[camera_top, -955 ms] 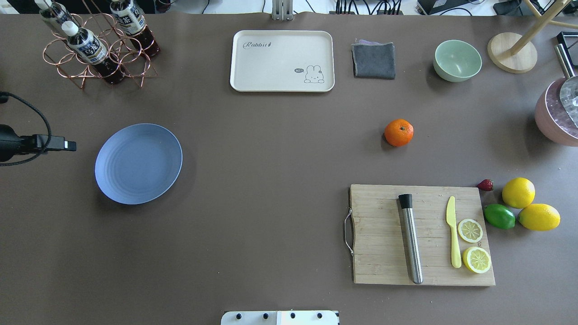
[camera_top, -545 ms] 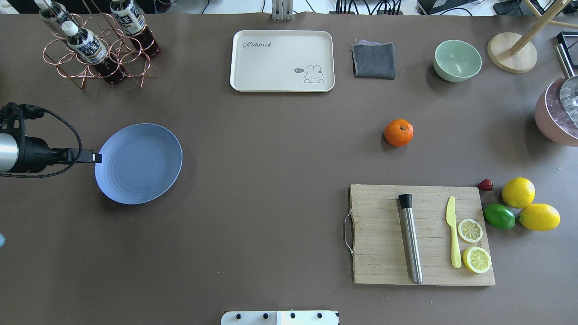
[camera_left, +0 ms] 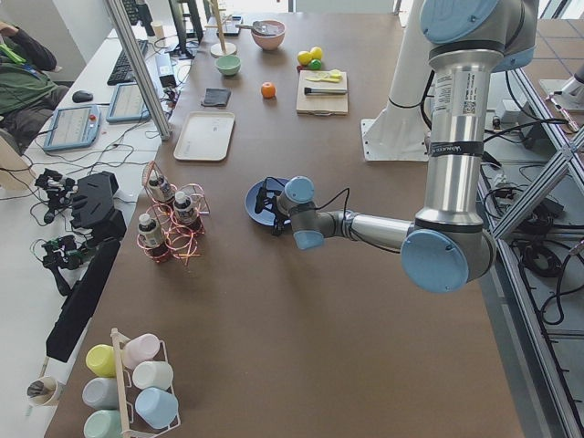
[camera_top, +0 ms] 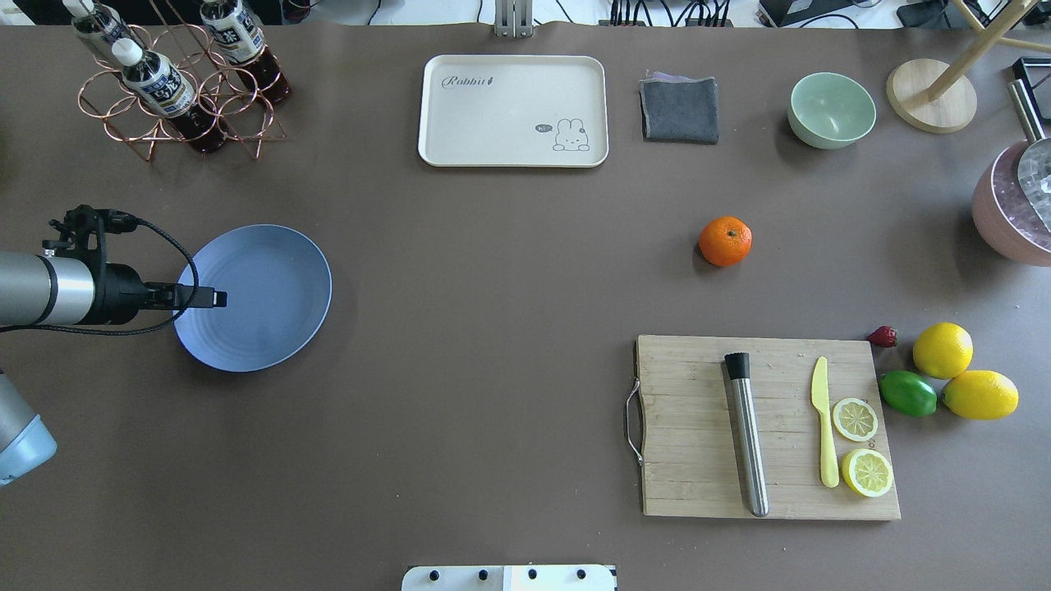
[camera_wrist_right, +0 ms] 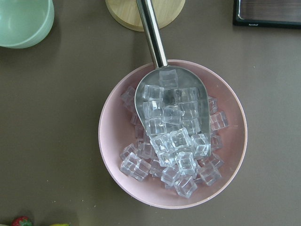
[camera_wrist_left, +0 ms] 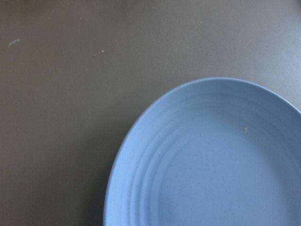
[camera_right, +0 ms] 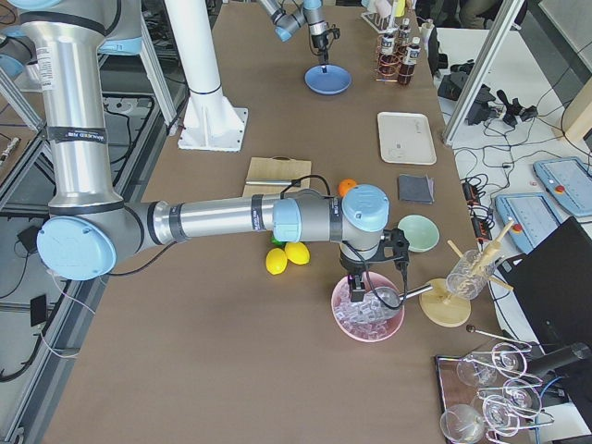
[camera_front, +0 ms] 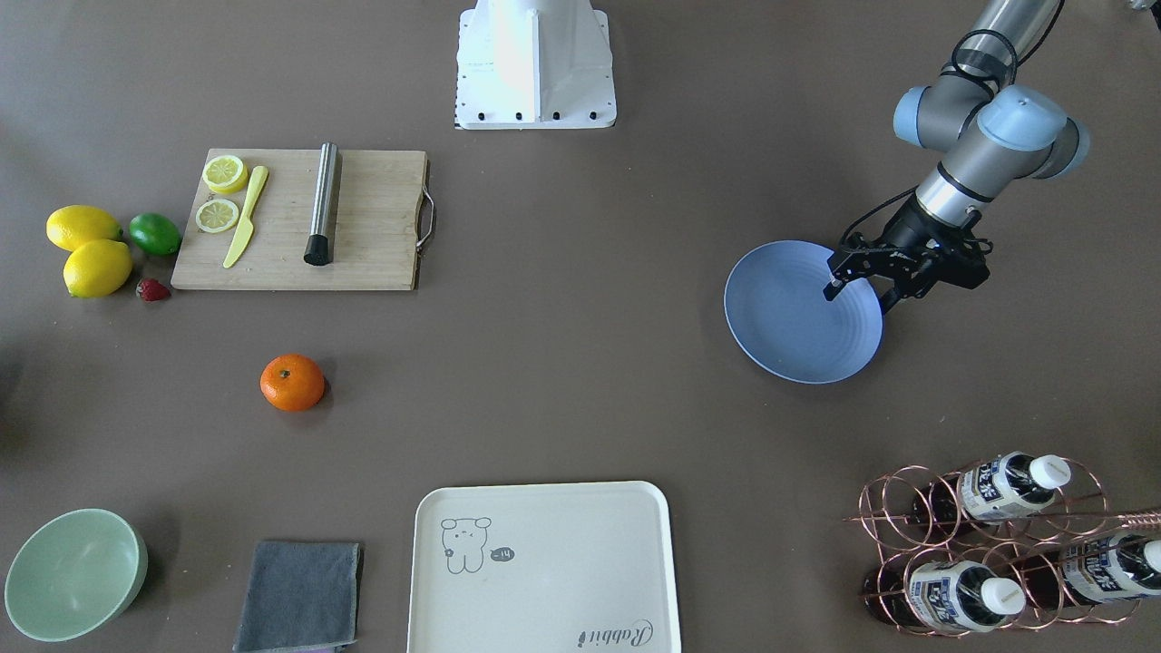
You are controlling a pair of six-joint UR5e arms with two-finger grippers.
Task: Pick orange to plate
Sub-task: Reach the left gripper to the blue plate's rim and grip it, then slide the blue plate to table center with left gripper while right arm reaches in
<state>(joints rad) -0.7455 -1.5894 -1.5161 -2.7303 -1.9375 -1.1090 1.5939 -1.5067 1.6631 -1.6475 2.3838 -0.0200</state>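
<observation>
The orange (camera_top: 725,240) (camera_front: 292,382) lies alone on the brown table, right of centre in the overhead view and far from both grippers. The periwinkle-blue plate (camera_top: 271,304) (camera_front: 798,326) (camera_wrist_left: 211,165) sits at the left with nothing on it. My left gripper (camera_top: 197,295) (camera_front: 857,296) hovers open and holding nothing over the plate's left rim. The left wrist view shows only plate and table. My right gripper (camera_right: 356,287) hangs above a pink bowl of ice (camera_wrist_right: 171,136); I cannot tell whether it is open or shut.
A cutting board (camera_top: 690,427) with a muddler, knife and lemon slices lies at front right. Two lemons (camera_top: 943,350), a lime (camera_top: 908,393) and a strawberry lie beside it. At the back are a cream tray (camera_top: 513,111), grey cloth (camera_top: 680,109), mint bowl (camera_top: 831,110) and bottle rack (camera_top: 176,82).
My left arm has come in from the table's left edge, moving right until its gripper is over the plate's rim. The orange and plate have stayed put.
</observation>
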